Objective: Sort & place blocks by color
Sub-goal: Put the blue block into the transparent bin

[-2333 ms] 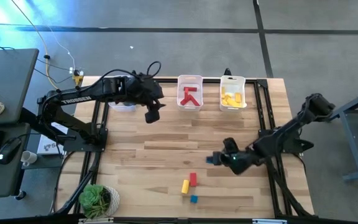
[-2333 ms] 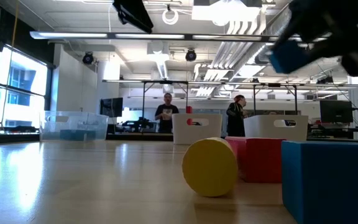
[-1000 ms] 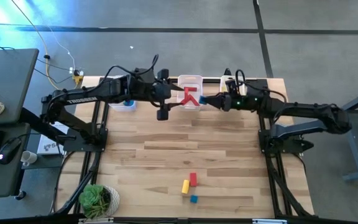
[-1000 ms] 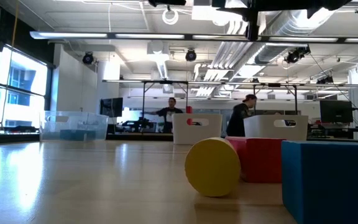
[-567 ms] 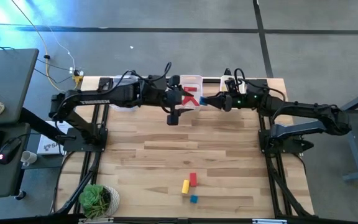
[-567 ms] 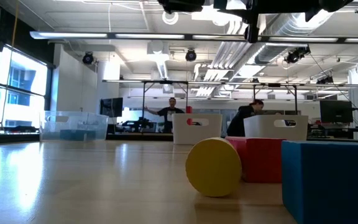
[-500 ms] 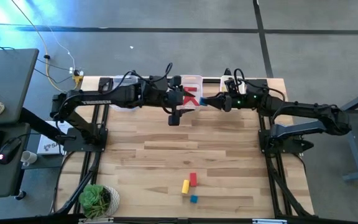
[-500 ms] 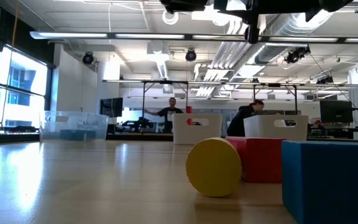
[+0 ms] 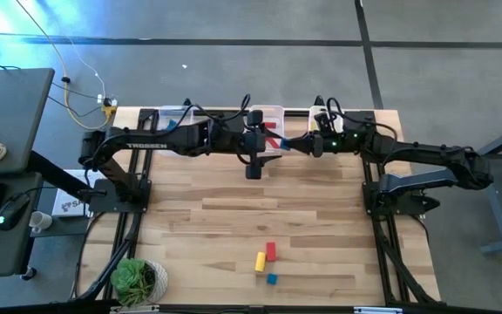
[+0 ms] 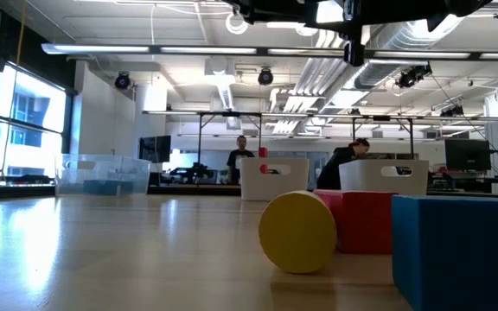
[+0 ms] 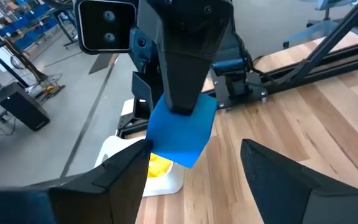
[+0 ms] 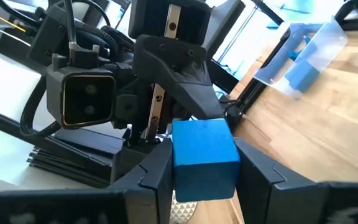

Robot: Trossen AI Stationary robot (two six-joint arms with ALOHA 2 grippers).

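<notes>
The right gripper (image 12: 199, 163) is clamped on a plain blue cube (image 12: 204, 157), held in the air over the red-block bin (image 9: 268, 118) at the table's 12 o'clock edge. The left gripper (image 11: 194, 163) faces it with fingers spread wide, just beside the cube. Red (image 9: 271, 251), yellow (image 9: 260, 261) and blue (image 9: 271, 279) blocks lie near 6 o'clock; bare wood lies between.

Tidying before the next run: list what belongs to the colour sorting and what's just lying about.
Job: solid blue cube in right gripper; red bar, yellow cylinder, small blue block loose on the wooden table.
Lying about: green potted plant.
</notes>
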